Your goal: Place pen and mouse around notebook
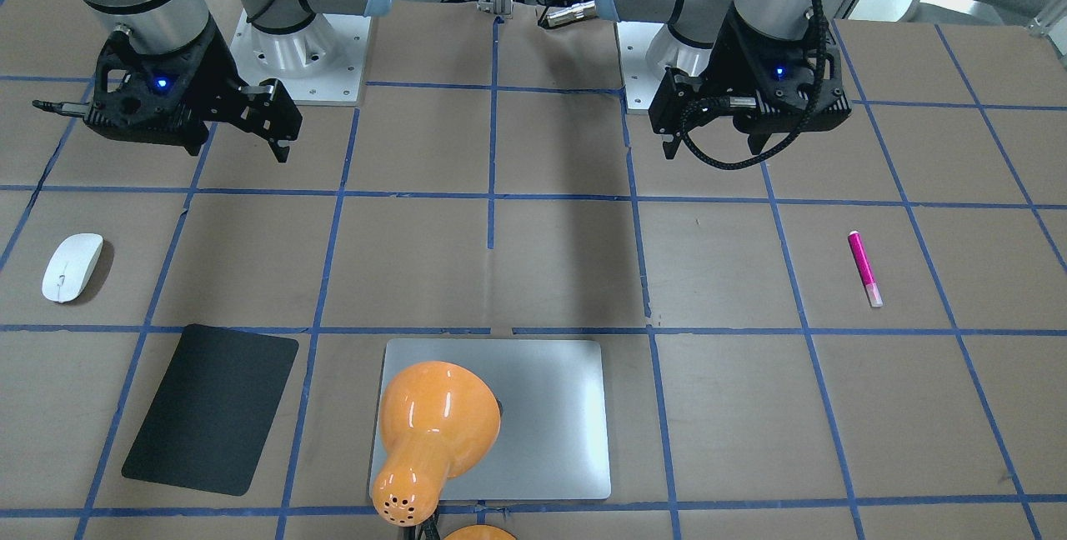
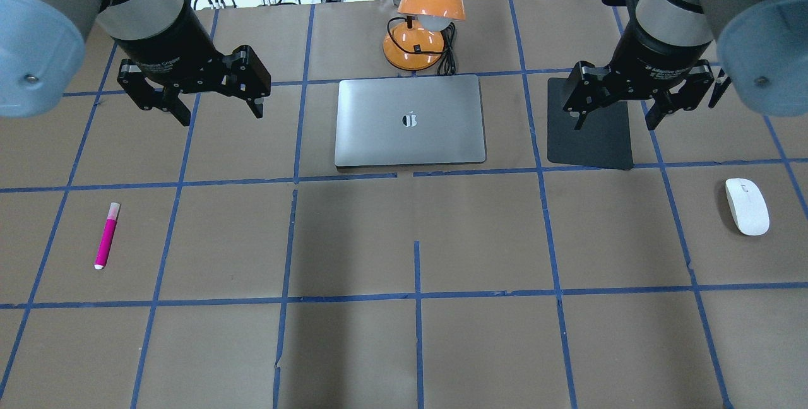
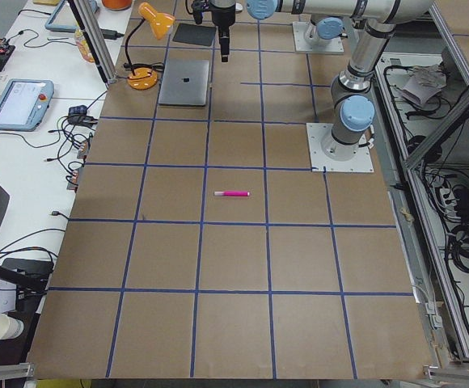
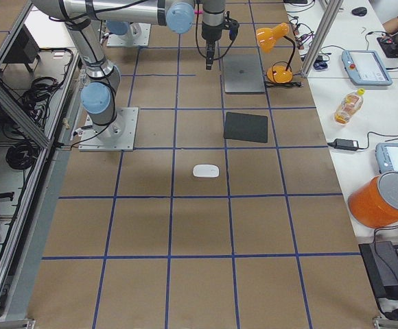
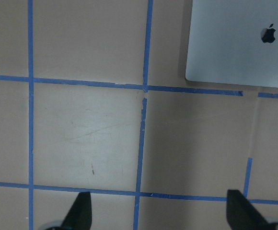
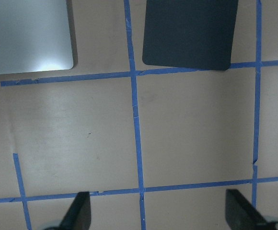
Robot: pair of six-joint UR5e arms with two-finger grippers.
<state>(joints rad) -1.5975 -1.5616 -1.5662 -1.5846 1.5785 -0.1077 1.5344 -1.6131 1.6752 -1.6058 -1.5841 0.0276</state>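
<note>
The magenta pen (image 2: 106, 236) lies alone on the brown table at the left, well to the left of my left gripper (image 2: 222, 115), which hangs open and empty above the table. At the right lies the white mouse (image 2: 747, 206), to the right of my right gripper (image 2: 615, 124), which is also open and empty and hovers over bare table in front of the black mat. The silver notebook (image 2: 379, 134) lies closed at the table's middle back, between the two grippers. From the front, the pen (image 1: 864, 267) and mouse (image 1: 72, 267) sit at opposite sides. The left wrist view catches a corner of the notebook (image 5: 239, 43).
A black mat (image 2: 593, 137) lies just right of the notebook. An orange desk lamp (image 2: 423, 24) stands behind the notebook, its shade leaning over the back edge. Blue tape lines grid the brown table. Cables and a bottle sit beyond the far edge.
</note>
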